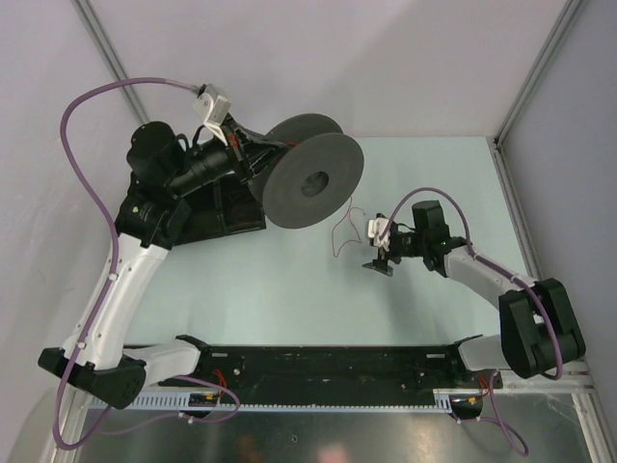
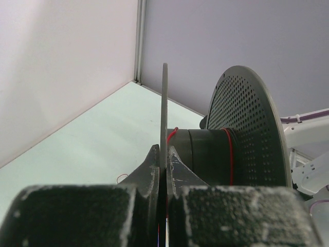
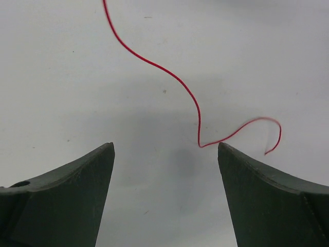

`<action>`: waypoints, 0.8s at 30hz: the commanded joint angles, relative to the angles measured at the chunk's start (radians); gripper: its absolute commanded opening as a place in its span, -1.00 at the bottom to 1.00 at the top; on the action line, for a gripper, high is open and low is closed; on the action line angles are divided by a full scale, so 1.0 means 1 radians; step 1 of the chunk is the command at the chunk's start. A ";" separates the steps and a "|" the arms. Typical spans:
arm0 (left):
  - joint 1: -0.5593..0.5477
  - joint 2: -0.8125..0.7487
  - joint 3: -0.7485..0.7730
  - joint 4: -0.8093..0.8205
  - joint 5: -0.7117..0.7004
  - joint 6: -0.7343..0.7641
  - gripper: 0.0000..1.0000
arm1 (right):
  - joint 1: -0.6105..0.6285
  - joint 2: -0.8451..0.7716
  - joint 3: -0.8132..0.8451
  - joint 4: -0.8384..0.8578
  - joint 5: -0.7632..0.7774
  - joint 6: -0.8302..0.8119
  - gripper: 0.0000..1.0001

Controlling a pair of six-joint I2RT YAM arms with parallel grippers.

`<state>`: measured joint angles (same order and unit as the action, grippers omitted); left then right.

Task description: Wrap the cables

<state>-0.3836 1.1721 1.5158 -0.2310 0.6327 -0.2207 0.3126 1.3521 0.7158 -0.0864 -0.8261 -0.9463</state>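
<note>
Left wrist view, left pincer [image 2: 163,154] clamped on spool [image 2: 247,128] flange, right pincer [image 3: 165,146] apart, cable [image 3: 199,126] end cut off

Likely lab: white-panelled enclosure [image 1: 405,58], pale-green table [image 1: 289,289]

Blurred end loop of the cable [image 3: 198,118]

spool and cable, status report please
Left gripper shut on spool flange. Right gripper open, empty. Cable: some turns on hub, loose tail just ahead of right gripper. Nothing in between.
</note>
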 commanded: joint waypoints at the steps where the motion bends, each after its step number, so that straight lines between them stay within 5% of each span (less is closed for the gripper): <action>1: 0.006 -0.008 0.043 0.081 0.037 -0.040 -1.00 | 0.031 0.026 -0.030 0.223 -0.007 -0.096 0.72; 8: 0.006 0.006 0.057 0.094 0.042 -0.062 -1.00 | 0.090 0.135 -0.032 0.358 0.052 -0.110 0.53; 16: 0.011 0.025 0.050 0.106 0.007 -0.133 -1.00 | 0.120 0.223 -0.032 0.432 0.152 -0.104 -0.43; 19: 0.017 0.029 0.037 0.108 -0.098 -0.158 -1.00 | 0.118 0.181 -0.033 0.361 0.138 -0.126 -0.91; 24: 0.035 0.049 0.008 0.107 -0.405 -0.198 -1.00 | 0.150 0.011 -0.050 0.136 0.084 -0.158 -1.00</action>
<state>-0.3729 1.2137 1.5158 -0.2180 0.4946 -0.3470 0.4328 1.5154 0.6830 0.1970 -0.6933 -1.0676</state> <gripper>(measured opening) 0.042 0.019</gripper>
